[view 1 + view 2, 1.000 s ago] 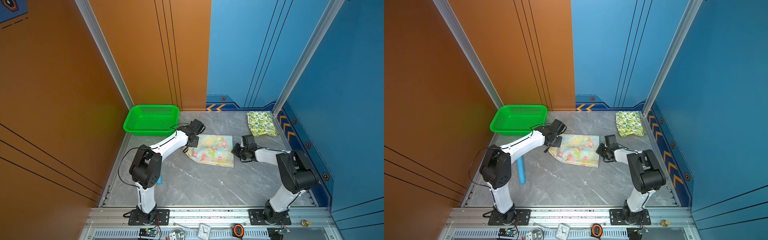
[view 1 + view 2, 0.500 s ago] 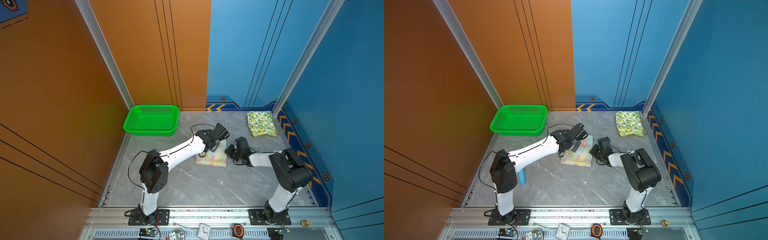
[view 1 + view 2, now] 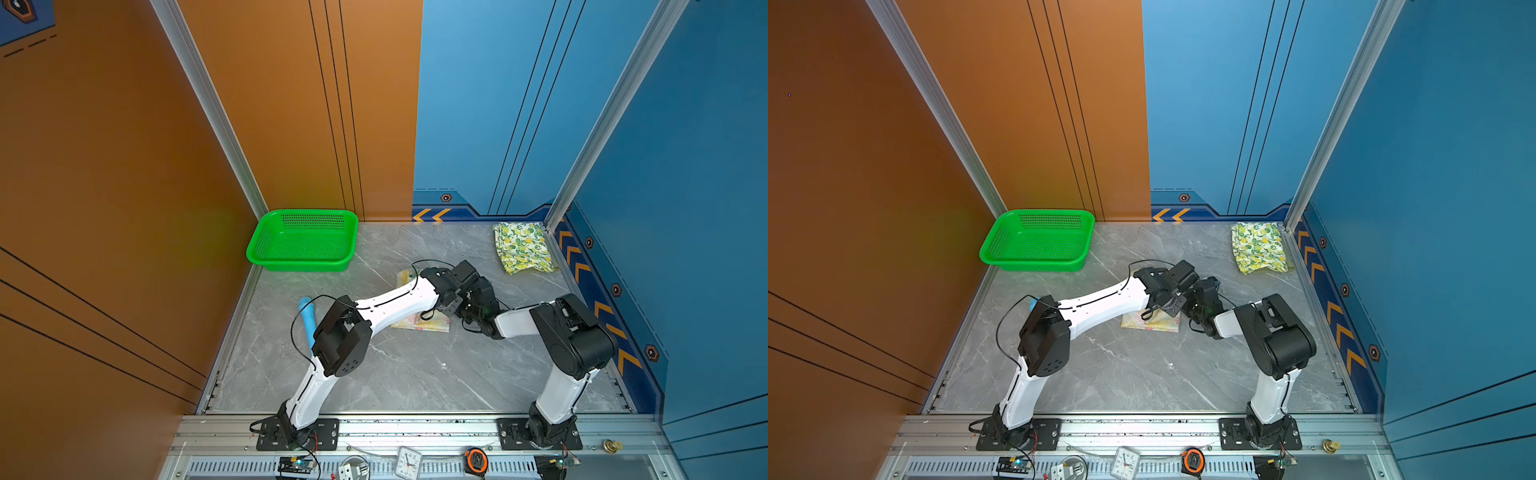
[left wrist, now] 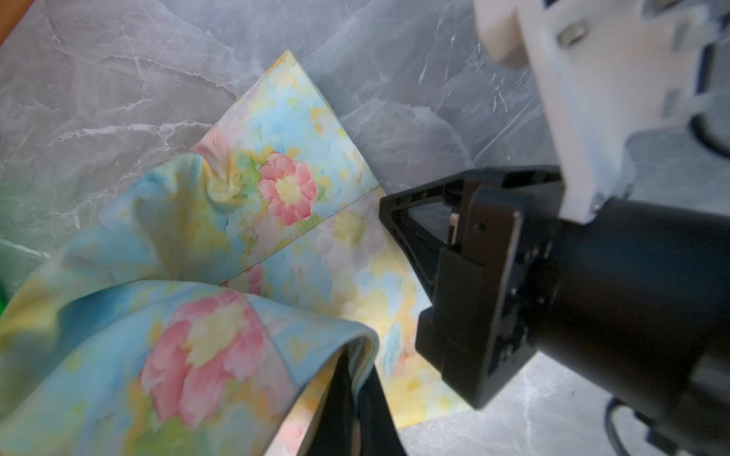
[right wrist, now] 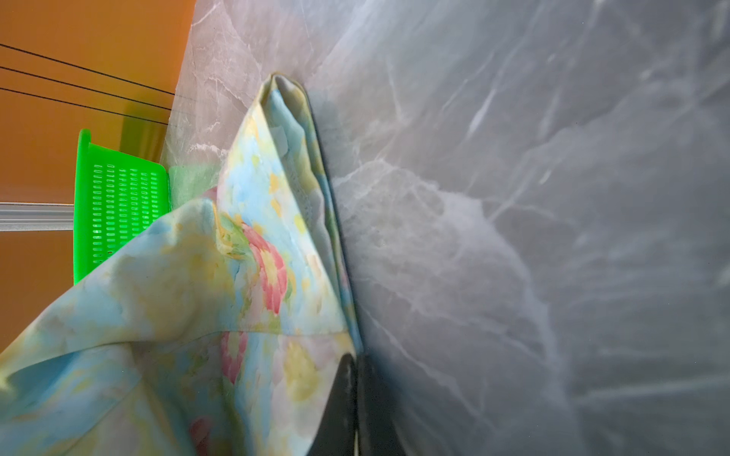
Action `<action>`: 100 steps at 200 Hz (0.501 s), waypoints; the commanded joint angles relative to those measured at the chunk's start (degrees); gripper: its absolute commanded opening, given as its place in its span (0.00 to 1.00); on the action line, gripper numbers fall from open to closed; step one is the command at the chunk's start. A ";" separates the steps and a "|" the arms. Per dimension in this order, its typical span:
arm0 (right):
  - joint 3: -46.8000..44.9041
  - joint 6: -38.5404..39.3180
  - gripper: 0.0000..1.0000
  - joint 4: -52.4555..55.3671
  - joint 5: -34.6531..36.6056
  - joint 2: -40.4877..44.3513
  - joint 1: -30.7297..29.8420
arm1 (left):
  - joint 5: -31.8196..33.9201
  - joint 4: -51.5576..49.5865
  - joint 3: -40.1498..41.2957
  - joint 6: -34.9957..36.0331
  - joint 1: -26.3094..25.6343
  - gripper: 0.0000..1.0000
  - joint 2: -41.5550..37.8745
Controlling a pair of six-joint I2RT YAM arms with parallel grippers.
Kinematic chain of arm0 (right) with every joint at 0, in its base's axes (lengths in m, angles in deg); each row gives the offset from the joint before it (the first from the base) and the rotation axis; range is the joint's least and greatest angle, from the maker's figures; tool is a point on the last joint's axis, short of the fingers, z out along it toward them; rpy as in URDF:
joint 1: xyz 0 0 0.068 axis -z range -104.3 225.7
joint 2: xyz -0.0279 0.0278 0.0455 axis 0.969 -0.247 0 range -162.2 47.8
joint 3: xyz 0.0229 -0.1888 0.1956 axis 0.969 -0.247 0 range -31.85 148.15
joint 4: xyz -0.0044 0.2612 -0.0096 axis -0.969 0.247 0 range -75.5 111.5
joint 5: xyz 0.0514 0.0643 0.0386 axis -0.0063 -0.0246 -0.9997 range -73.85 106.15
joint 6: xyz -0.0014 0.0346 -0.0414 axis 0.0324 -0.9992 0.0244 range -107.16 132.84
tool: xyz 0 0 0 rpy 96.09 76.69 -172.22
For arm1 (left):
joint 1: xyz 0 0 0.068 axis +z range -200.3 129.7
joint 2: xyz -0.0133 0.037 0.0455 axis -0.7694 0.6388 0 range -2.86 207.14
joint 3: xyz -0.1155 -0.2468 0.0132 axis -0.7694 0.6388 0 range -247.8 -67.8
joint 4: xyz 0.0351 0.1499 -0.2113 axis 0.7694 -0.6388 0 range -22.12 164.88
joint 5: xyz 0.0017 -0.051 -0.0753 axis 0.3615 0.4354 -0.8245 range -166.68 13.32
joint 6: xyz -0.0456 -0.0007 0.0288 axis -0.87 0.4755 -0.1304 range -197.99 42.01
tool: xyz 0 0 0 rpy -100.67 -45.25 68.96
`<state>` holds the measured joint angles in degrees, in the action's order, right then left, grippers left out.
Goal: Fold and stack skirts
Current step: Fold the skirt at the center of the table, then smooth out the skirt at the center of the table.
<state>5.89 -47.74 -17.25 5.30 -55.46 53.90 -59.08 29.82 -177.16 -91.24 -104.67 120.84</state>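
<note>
1. Table (image 3: 415,374): grey marbled surface between orange and blue walls; carries every item below.

2. Left arm (image 3: 395,305): white and black, reaches from the near left base across to mid-table. Its wrist sits over the pastel skirt.

3. Right arm (image 3: 573,332): same build, bent low from the near right base. Its wrist meets the left wrist above the same cloth.

4. Green basket (image 3: 303,266): perforated plastic, in the far left corner against the orange wall, well apart from the cloth.

5. Pastel skirt (image 3: 419,323): pink flowers on blue and yellow, at mid-table between the two wrists. In the left wrist view the lower layer (image 4: 347,252) lies flat on the table with a straight folded edge. An upper layer arches above it in a loose roll.

6. Lemon skirt (image 3: 521,247): white with yellow lemons and green leaves. It lies folded in the far right corner, close to the blue wall and apart from both arms.

7. Blue toy (image 3: 307,320): light-blue plastic, lying on the left side of the table, partly hidden behind the left elbow.

8. Left gripper (image 4: 353,367): fingers together, clamped on the raised edge of the pastel skirt.

9. Right gripper (image 5: 353,363): fingers nearly together, low at the table by the skirt's edge. Whether they pinch the cloth cannot be told.

10. Clock (image 3: 409,461) and tape measure (image 3: 476,459): on the front rail.
</note>
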 commanded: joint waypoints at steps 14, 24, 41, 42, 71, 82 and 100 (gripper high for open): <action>-3.38 -0.01 0.28 5.39 1.12 0.46 0.77 | -6.43 -0.55 -5.53 -1.77 0.39 0.30 1.80; -4.11 0.24 0.34 5.39 1.27 1.33 1.26 | -7.59 -0.56 -6.58 -1.84 0.40 0.46 1.81; -5.27 1.18 0.44 5.85 1.42 3.09 2.29 | -9.08 -0.55 -7.92 -1.77 0.61 0.64 1.09; -5.38 1.26 0.44 5.92 1.39 3.17 2.38 | -9.17 -0.51 -7.95 -1.82 0.59 0.65 1.01; -6.71 4.86 0.60 8.23 1.84 7.12 4.27 | -12.72 -0.31 -7.58 -3.37 2.31 0.71 -2.72; -6.39 7.57 0.64 9.62 1.76 8.66 4.49 | -13.50 -0.30 -6.67 -3.91 3.18 0.72 -4.60; -4.32 14.54 0.71 14.97 3.53 11.95 3.95 | -14.05 -0.34 -3.46 -5.52 5.38 0.72 -8.37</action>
<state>0.97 -42.56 -14.30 5.91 -46.53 58.05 -69.96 30.37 -183.39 -94.17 -102.61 119.59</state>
